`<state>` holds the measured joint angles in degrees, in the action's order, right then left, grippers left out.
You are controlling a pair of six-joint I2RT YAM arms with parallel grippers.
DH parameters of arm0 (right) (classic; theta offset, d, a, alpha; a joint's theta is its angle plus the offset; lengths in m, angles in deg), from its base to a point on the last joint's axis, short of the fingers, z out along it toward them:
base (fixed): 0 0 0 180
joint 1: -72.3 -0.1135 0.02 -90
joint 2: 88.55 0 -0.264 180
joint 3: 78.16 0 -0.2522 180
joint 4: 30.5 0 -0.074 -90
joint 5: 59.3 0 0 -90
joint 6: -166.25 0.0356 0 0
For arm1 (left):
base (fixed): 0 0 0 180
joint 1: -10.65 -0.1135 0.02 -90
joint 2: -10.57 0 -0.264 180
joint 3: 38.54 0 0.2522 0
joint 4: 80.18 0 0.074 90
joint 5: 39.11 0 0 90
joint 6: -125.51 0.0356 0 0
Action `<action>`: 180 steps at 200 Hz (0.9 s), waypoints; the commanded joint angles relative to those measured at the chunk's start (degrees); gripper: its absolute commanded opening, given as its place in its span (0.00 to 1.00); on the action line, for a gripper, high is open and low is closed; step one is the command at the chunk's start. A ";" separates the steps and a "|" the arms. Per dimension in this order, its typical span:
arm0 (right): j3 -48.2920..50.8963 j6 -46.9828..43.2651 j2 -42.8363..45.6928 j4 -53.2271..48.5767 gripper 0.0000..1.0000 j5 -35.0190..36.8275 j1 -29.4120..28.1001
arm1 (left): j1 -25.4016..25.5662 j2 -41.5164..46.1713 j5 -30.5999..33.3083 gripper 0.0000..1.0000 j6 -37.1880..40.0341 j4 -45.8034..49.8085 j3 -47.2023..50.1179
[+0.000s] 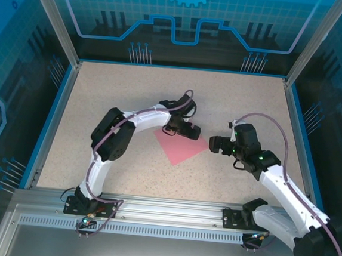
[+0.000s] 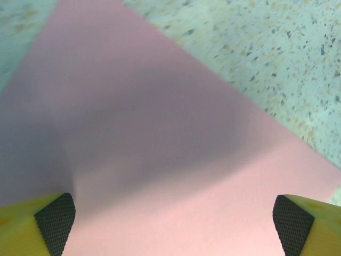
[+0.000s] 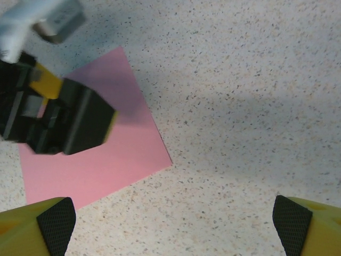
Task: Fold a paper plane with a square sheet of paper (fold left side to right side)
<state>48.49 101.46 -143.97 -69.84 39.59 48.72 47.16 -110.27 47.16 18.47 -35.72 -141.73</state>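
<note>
The square sheet of paper [image 1: 178, 149] is salmon pink and lies flat on the speckled table, turned like a diamond, with no fold showing. No paper plane is in view. My left gripper [image 1: 186, 130] hovers over the sheet's far corner, open. In the left wrist view the pink sheet [image 2: 160, 133] spreads under the gripper [image 2: 173, 224] and nothing sits between its fingertips [image 2: 56, 218]. My right gripper [image 1: 216, 145] stands open just right of the sheet's right corner. In its wrist view it [image 3: 175, 224] is over bare table, beside the sheet [image 3: 106, 157] and the left gripper [image 3: 58, 122].
The speckled table [image 1: 120, 93] is bordered by a blue rim [image 1: 55, 115] and glass enclosure walls with metal posts [image 1: 52, 16]. An aluminium rail [image 1: 170, 209] carrying both arm bases runs along the near edge. Open table lies behind and beside the sheet.
</note>
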 commanded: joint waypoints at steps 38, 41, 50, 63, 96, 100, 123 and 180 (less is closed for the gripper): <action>-12.24 18.15 -19.89 -5.90 0.99 -0.56 -5.28 | -10.75 15.64 -18.04 0.87 -3.35 -10.24 18.32; -12.70 19.06 -20.86 -5.79 0.99 -0.57 -5.79 | -10.99 15.75 -18.64 0.87 -3.42 -10.43 18.88; -14.00 21.29 -24.35 -5.37 0.99 -0.16 -7.04 | -11.89 15.57 -20.41 0.83 -3.65 -11.01 19.76; -16.31 24.09 -28.97 -6.22 0.99 1.99 -8.77 | -12.67 14.64 -22.62 0.79 -3.76 -11.09 19.93; -22.25 27.94 -39.11 -10.16 0.99 6.85 -11.09 | -12.96 12.08 -22.60 0.71 -3.38 -10.37 19.29; -22.74 28.04 -39.98 -10.28 0.99 6.81 -11.22 | -12.96 11.68 -22.41 0.70 -3.29 -10.07 19.13; -24.82 28.50 -43.95 -10.58 0.99 7.57 -12.30 | -12.96 9.49 -22.02 0.67 -3.44 -8.97 18.86; -27.78 27.05 -50.78 -9.54 0.99 7.42 -13.25 | -12.96 7.37 -21.73 0.56 -3.84 -8.78 20.94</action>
<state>22.65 128.15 -192.05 -78.56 45.97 36.42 34.31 -102.12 26.40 14.58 -45.78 -122.47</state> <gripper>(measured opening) 0.992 0.576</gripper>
